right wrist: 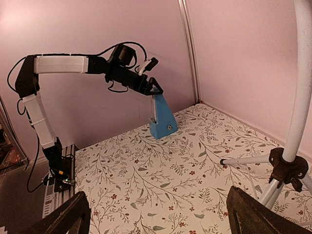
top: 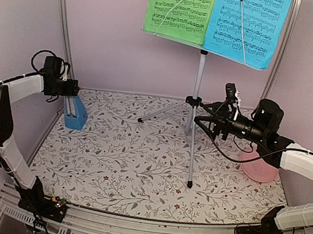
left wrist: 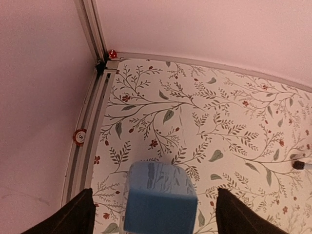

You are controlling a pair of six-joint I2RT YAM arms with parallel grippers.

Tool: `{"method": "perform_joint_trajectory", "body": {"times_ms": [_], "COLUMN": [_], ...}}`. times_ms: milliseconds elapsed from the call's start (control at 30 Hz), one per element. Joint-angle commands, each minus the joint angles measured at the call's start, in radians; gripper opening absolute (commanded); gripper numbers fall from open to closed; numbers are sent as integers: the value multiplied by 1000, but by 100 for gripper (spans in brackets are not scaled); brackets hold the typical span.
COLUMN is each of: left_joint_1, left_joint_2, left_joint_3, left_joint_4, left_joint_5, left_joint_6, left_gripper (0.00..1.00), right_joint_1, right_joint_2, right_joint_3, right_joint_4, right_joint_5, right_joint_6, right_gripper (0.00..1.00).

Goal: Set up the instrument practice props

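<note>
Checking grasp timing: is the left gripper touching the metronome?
Apart: left wrist view shows patterned cloth between the metronome and each finger of the left gripper.

Music stand (top: 198, 82) holds green sheet (top: 178, 8) and blue sheet (top: 247, 25); blue metronome (top: 75, 114) stands left.

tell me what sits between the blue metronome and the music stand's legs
Nothing: only bare floral table cover lies between the metronome and the music stand, shown in the top and right wrist views.
</note>
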Motion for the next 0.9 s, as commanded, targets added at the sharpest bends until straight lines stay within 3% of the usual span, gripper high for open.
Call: {"method": "perform_joint_trajectory", "body": {"times_ms": [0, 300, 467, 700, 867], "left_joint_1": [6, -34, -126, -252, -380], "left_joint_2": [6, -12, -84, -198, -260], "left_joint_3": [-34, -84, -129, -157, -175], "left_joint_4": [45, 37, 53, 58, 61], "left_joint_5": [65, -39, -106, -77, -42], "left_joint_6": [-32, -82, -99, -168, -207], "left_gripper": [80, 44, 28, 13, 10], "right_joint_1": [7, 7, 8, 6, 7], "right_joint_2": [2, 4, 12, 34, 64], "right_joint_3": [8, 12, 18, 33, 32], "right_joint_4": [32, 41, 48, 62, 87], "right_joint_5": [0, 1, 0, -9, -15], "right_joint_6": [18, 38, 39, 48, 61], "right_gripper": [99, 99, 99, 99, 99]}}
